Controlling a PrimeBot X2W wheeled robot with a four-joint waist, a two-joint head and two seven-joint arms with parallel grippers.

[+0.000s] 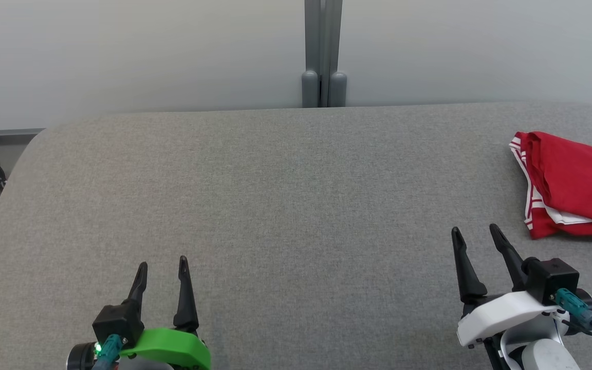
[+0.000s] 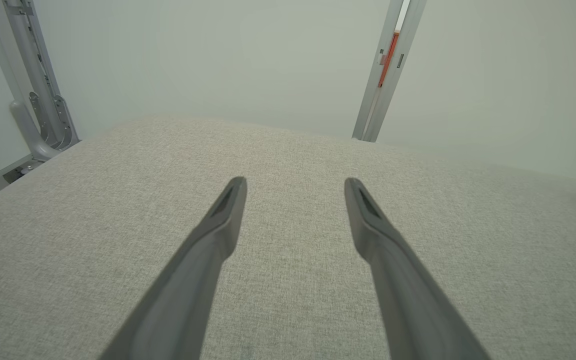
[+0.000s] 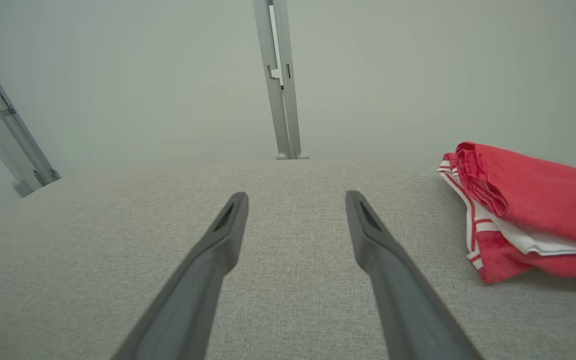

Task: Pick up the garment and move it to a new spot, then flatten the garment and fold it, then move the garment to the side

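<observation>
red garment point(image 1: 573, 185), lying loosely folded at the bench's point(image 1: 285, 205) right edge
its striped near end is sitting just ahead and to the right of the right end effector point(image 1: 475, 229), which is standing wide, holding nothing; the left end effector point(image 1: 163, 262) is also standing wide and empty, well apart; the right arm is looking nearer.

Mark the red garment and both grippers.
red garment point(image 1: 576, 177), head view, middle of the top red fold.
left gripper point(image 1: 163, 262), head view, midway between its fingertips.
right gripper point(image 1: 475, 228), head view, midway between its fingertips.
</observation>
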